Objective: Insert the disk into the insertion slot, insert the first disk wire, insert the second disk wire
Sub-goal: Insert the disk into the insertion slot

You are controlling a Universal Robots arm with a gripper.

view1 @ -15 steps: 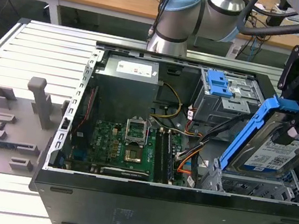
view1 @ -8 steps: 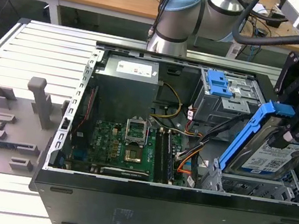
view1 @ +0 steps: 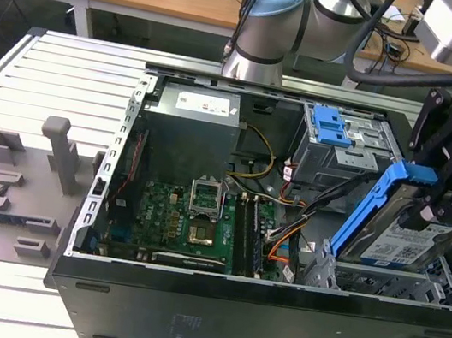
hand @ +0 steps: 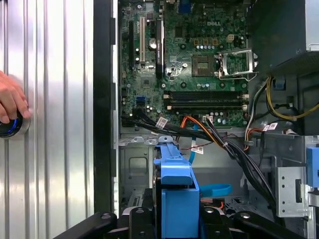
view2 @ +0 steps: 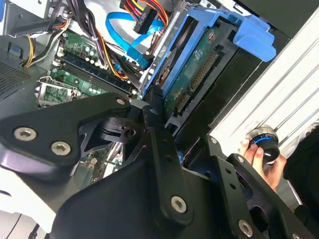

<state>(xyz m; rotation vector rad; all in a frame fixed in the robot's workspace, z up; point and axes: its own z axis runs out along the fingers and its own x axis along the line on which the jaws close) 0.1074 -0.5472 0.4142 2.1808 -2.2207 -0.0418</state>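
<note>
At the exterior view's right, inside the open PC case (view1: pixel 186 305), the gripper (view1: pixel 449 211) was clamped on the disk (view1: pixel 400 242), fingers closed on its blue carrier. The drive was tilted, handle end up, w/ its lower edge at the open top of the insertion slot (view1: pixel 388 287), not lying flat inside. Also in the case: motherboard (view1: pixel 192 215), power supply (view1: pixel 195 120), grey bay (view1: pixel 336 157) w/ blue latch, and loose cables (view1: pixel 295 224) btwn board & slot. In the first wrist view, a hand (hand: pixel 10 102) rested on a blue-ringed knob (hand: pixel 9 127) on the slatted table (hand: pixel 60 99), outside the case.

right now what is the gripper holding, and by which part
The gripper holds the disk by its upper end, jaws shut across it just below the blue handle.
</note>
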